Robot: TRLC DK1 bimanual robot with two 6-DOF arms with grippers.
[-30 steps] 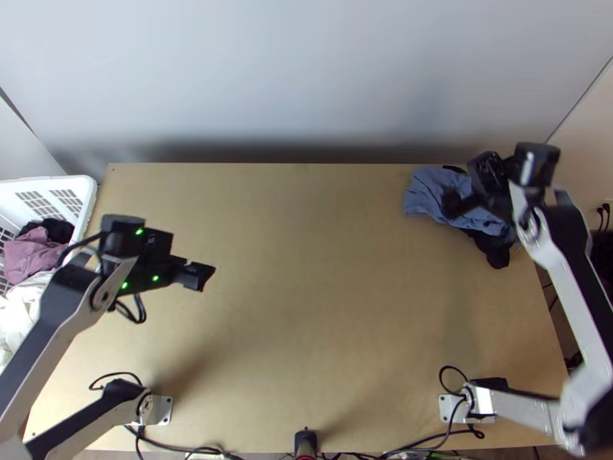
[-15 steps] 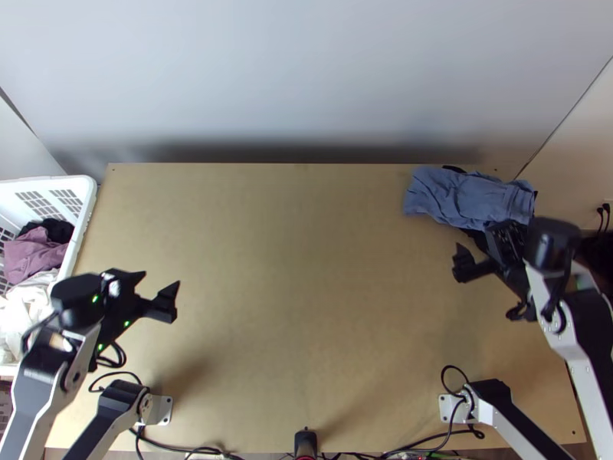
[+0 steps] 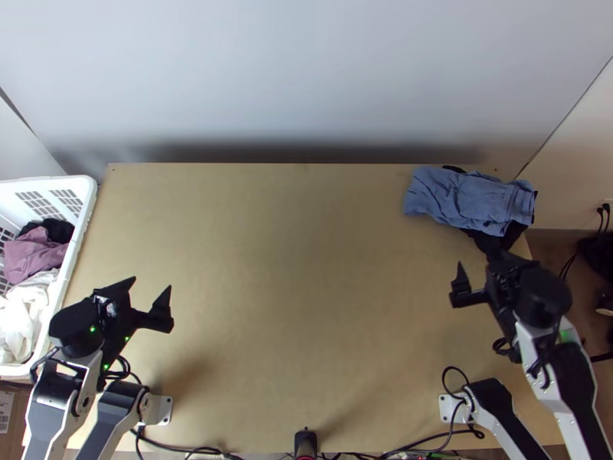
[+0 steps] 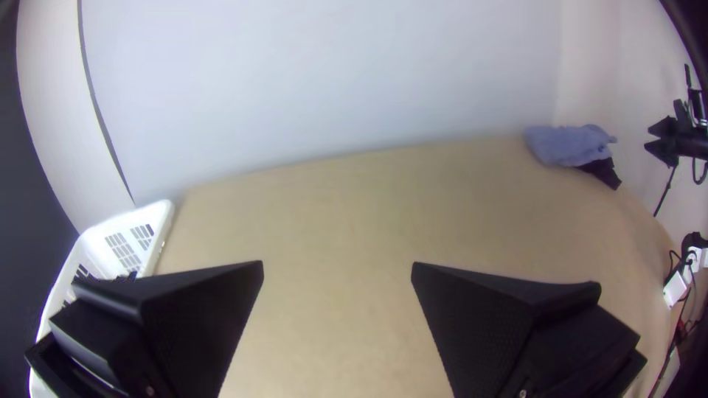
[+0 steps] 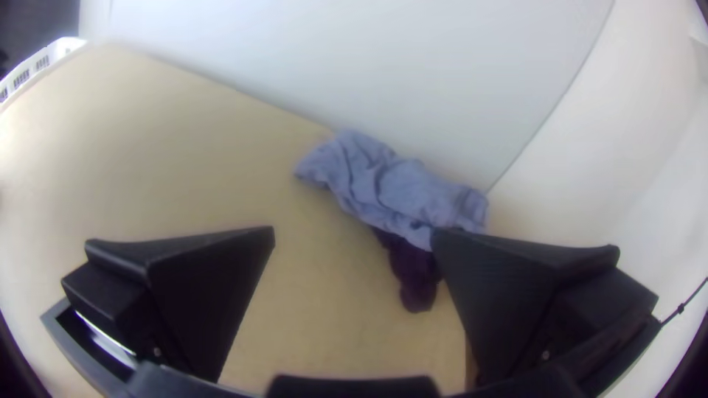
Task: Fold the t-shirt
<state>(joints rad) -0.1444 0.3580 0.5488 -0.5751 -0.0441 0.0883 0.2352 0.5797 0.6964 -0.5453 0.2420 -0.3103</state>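
From the top view, we have the blue cloth, which we take for the shirt, rumpled at the table's far right corner, with dark cloth poking out under its near side. Our left gripper hangs near the basket, its jaws apart, and our right gripper is open too, on the near side of the pile. Over to the left wrist view: jaws wide, nothing between them, the blue cloth well off at the table's far corner. And in the right wrist view we're open and empty-handed again, the blue cloth lying in loose creases beyond the jaws. So where are we? We may have a rough fold there, but we can't make out its layers and see no neat finish. If this is our shirt, we'd judge that spreading, folding and squaring it are left to do.
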